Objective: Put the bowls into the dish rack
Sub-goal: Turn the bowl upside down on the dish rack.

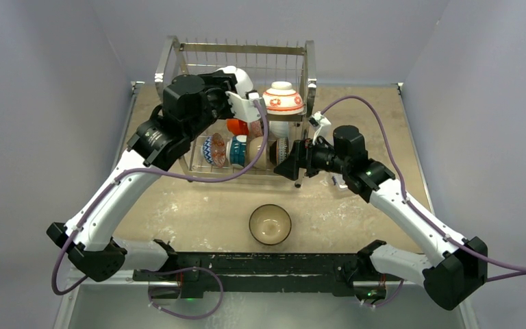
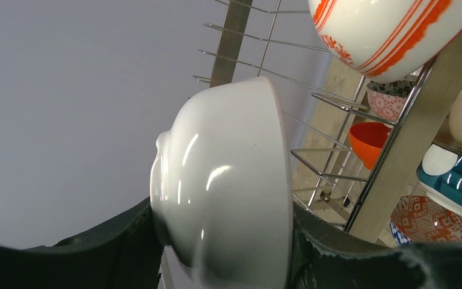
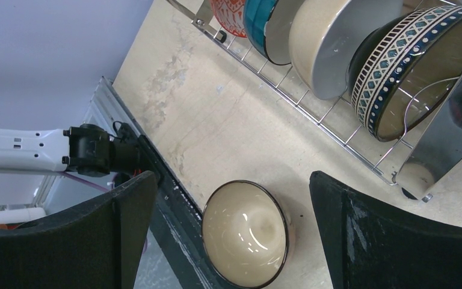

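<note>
Currently the left gripper [image 2: 228, 262] clamps a white bowl [image 2: 228, 180] upside down, jaws half spread, at the rack's [image 2: 409, 138] upper tier beside an orange-striped bowl [image 2: 385, 30]. The right gripper [image 3: 231, 186] gapes wide, empty, near the rack's front; a tan bowl [image 3: 245, 233] sits upright on the table [image 3: 216, 108]

Rack at the back of the table, one bowl alone in front of it.

The dish rack [image 1: 241, 48] stands at the back middle of the table [image 1: 192, 212]. On its lower shelf a row of bowls [image 1: 243, 151] stands on edge, side by side. The upper bowl [image 1: 283, 98] sits on the top shelf, toward the right. Just left of it, the left gripper [image 1: 238, 96] grips the held bowl [image 1: 238, 79] upside down over that shelf. The right gripper [image 1: 293, 163] hangs by the rack's front right corner. The lone bowl [image 1: 270, 224] rests on the table in front of the rack, near the arm bases.
</note>
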Controlling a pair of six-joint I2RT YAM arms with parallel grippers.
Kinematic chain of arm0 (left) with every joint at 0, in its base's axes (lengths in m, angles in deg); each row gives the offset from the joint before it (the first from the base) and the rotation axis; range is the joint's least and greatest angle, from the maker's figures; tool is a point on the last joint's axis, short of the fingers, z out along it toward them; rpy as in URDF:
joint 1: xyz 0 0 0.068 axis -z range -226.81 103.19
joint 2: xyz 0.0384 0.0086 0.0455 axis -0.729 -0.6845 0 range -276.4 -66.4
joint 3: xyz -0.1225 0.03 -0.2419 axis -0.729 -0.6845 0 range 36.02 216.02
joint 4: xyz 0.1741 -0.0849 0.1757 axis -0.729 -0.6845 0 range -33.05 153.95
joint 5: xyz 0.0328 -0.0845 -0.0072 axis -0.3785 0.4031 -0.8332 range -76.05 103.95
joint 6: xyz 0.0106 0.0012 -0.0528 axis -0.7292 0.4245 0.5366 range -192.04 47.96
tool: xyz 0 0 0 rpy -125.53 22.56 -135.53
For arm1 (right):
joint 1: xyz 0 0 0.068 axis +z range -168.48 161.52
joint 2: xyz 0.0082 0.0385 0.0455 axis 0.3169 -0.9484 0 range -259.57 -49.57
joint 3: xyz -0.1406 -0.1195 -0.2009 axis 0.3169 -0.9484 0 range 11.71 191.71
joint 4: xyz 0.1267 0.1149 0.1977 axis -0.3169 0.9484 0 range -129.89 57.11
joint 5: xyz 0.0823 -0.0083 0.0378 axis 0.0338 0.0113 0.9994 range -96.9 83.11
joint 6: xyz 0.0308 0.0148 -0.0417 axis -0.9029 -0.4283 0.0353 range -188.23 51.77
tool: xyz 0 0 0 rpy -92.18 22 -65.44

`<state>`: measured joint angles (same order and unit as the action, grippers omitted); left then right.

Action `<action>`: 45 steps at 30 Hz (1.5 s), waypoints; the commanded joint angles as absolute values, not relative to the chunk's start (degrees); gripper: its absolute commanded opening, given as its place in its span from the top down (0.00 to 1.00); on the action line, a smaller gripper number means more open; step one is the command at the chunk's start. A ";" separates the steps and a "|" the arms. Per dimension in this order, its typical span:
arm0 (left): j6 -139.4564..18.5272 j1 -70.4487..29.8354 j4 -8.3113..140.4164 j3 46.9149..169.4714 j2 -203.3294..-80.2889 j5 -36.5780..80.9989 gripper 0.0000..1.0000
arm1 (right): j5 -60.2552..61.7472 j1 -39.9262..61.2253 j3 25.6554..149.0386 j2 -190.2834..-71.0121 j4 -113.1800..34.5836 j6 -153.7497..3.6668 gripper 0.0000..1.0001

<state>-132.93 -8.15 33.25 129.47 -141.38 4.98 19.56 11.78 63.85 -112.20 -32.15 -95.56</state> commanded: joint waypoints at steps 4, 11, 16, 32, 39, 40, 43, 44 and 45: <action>-133.83 -8.08 31.08 128.36 -138.21 8.65 1.00 | 19.65 11.91 64.93 -112.23 -33.87 -94.32 0.01; -135.47 -7.96 29.39 127.35 -137.75 12.14 0.93 | 19.82 11.87 65.18 -112.58 -34.23 -94.28 0.01; -136.53 -7.96 27.27 128.05 -138.20 12.89 0.75 | 19.57 11.85 65.07 -112.35 -34.18 -94.20 0.01; -134.31 -8.04 24.83 127.31 -137.50 18.47 0.43 | 19.38 11.85 64.76 -112.28 -34.66 -94.22 0.02; -133.51 -7.93 25.41 125.90 -137.18 19.35 0.36 | 19.47 11.86 64.60 -112.49 -34.71 -94.26 0.01; -133.33 -7.90 25.30 125.71 -137.07 19.44 0.36 | 19.40 11.85 64.58 -112.50 -34.72 -94.29 0.01; -132.76 -7.89 24.83 125.51 -136.69 19.94 0.36 | 19.38 11.87 64.55 -112.58 -34.76 -94.30 0.01; -132.59 -7.91 24.60 125.36 -136.46 19.97 0.36 | 19.38 11.85 64.60 -112.66 -34.79 -94.33 0.01; -132.29 -7.87 24.51 125.16 -136.12 20.20 0.35 | 19.38 11.91 64.66 -112.67 -34.84 -94.31 0.01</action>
<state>-134.52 -8.11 25.78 126.13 -137.62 17.06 19.56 11.78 63.85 -112.26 -32.95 -95.21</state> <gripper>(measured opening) 0.639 0.986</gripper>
